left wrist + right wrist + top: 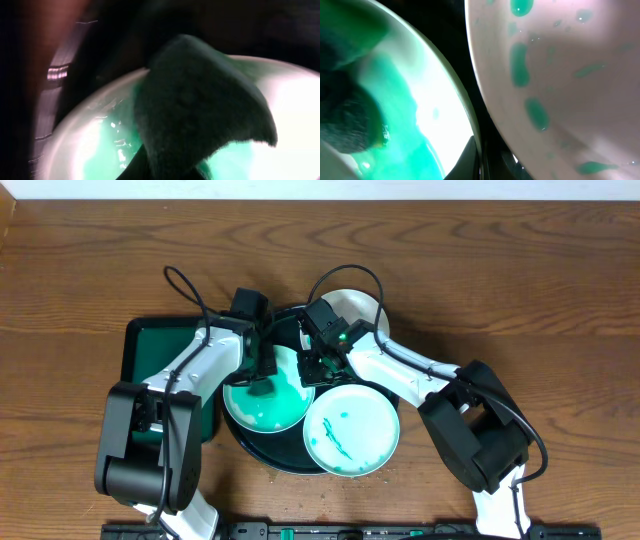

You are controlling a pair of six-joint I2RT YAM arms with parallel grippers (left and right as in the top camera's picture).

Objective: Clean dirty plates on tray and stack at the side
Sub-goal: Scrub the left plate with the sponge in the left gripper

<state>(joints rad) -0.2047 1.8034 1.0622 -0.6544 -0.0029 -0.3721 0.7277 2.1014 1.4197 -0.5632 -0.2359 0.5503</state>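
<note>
The round black tray (268,454) holds three white plates. The left plate (283,408) is mostly tinted teal. The right plate (352,430) has teal smears. A third plate (357,306) lies at the back right, partly under my right arm. My left gripper (262,376) is shut on a dark cloth (200,100) and presses it on the left plate (85,140). My right gripper (312,368) is shut on that plate's right rim (481,160). The right wrist view shows the left plate (435,100), the third plate (560,75) and the cloth (345,125).
A rectangular dark-green tray (160,345) lies left of the round tray, under my left arm. Brown wooden table (540,300) surrounds everything. A black rail runs along the front edge (400,532).
</note>
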